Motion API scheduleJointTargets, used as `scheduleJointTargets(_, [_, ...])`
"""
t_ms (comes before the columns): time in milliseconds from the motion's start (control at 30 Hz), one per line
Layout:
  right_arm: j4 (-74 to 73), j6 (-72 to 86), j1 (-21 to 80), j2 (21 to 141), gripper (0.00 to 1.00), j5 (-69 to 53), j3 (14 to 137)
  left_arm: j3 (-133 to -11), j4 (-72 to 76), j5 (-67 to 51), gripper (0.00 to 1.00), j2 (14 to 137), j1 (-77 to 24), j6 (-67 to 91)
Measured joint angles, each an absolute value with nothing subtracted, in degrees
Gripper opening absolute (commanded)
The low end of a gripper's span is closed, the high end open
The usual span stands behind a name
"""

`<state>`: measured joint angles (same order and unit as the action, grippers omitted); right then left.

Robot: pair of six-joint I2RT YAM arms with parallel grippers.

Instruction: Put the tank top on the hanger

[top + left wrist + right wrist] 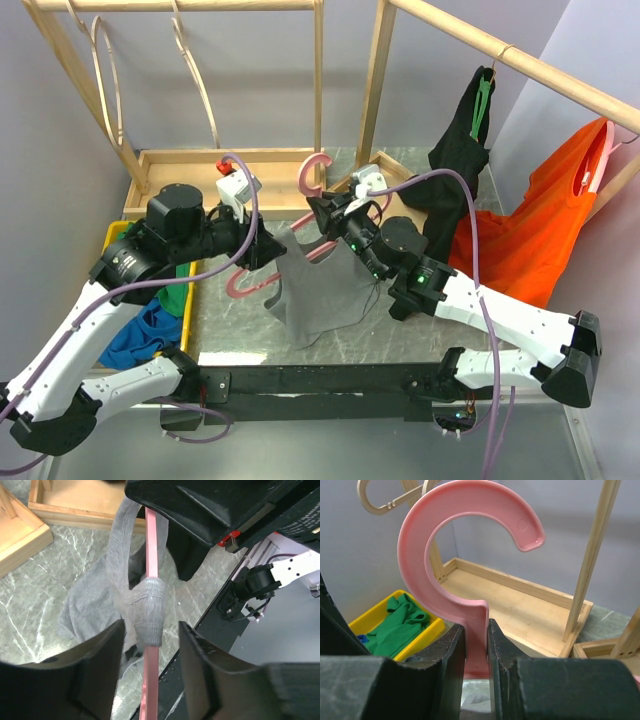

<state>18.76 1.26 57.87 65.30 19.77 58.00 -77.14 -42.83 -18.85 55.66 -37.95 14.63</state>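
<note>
Right end effector (476,630) pinched tight on pink hanger (412,555) neck. Left end effector (151,627) spread, straddling hanger arm; grey tank top (90,605) strap bunched around that arm inside the gap, body trailing onto bench (30,590)

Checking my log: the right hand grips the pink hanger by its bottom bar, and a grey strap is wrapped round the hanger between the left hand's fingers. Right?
Not the bottom bar: the right wrist view shows the right hand shut on the hanger at its stem just below the hook. The tank top strap is indeed wrapped round the hanger between the fingers of the left hand.
</note>
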Motion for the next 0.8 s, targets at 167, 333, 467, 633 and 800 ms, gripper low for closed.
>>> scheduleJointTargets(167, [18.57, 1.26, 57.87, 66.13, 0.0, 19.79, 58.19, -77.06, -42.96, -18.9, 0.41, 56.25, -37.95, 14.2])
scheduleJointTargets(333, [18.02, 1.21, 57.87, 66.83, 0.0, 19.81, 59.05, -77.03, -42.98, -19.25, 0.37, 56.38, -37.95, 13.98])
scheduleJointTargets(467, [17.93, 1.21, 57.89, 66.89, 0.0, 19.84, 59.61, -76.47, -42.98, -19.68, 0.37, 56.6, -37.95, 13.5])
scheduleJointTargets(633, [17.93, 0.84, 57.89, 66.89, 0.0, 19.86, 60.1, -76.05, -43.16, -19.68, 0.12, 57.52, -37.95, 12.84])
scheduleJointTargets(800, [17.1, 0.58, 57.87, 66.94, 0.17, 20.1, 60.1, -74.87, -42.02, -19.64, 0.01, 57.39, -37.95, 12.84])
